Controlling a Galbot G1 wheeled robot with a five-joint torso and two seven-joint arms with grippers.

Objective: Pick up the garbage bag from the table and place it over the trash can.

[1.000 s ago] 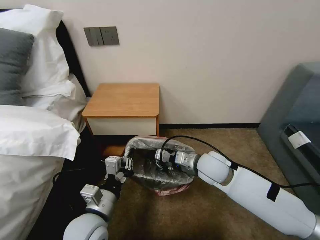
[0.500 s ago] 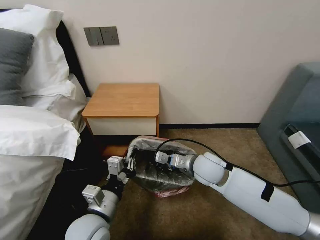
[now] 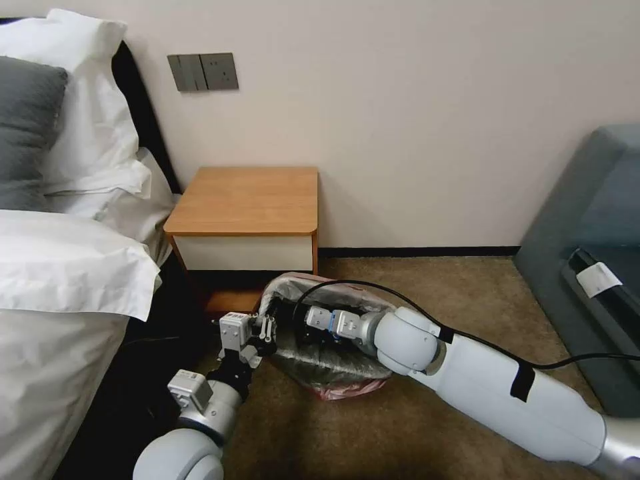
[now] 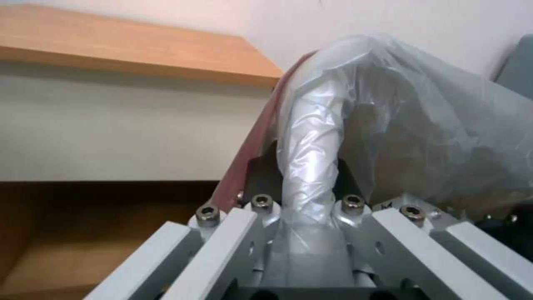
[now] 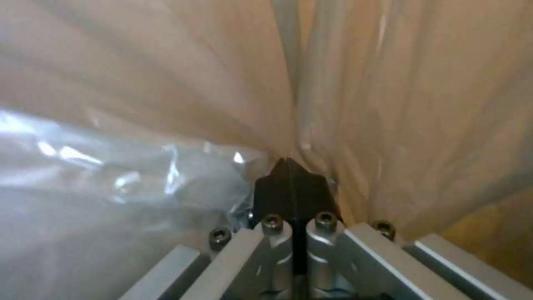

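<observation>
You've got the garbage bag (image 3: pixel 333 357) mostly over the trash can (image 4: pixel 311 166), lower centre; the table (image 3: pixel 248 200) is bare. Left gripper (image 3: pixel 261 331) pinches the bagged rim, and the right gripper (image 5: pixel 292 177), clamped flat, presses the liner inside.

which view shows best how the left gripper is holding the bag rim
The left wrist view: the left gripper is shut on the rolled rim of the garbage bag. The head view shows it small; the right wrist view shows bag film.

The left gripper (image 3: pixel 265 331) is clamped low at near left, while the right arm stretches in from the right, its gripper (image 3: pixel 301 325) pinched closed.
</observation>
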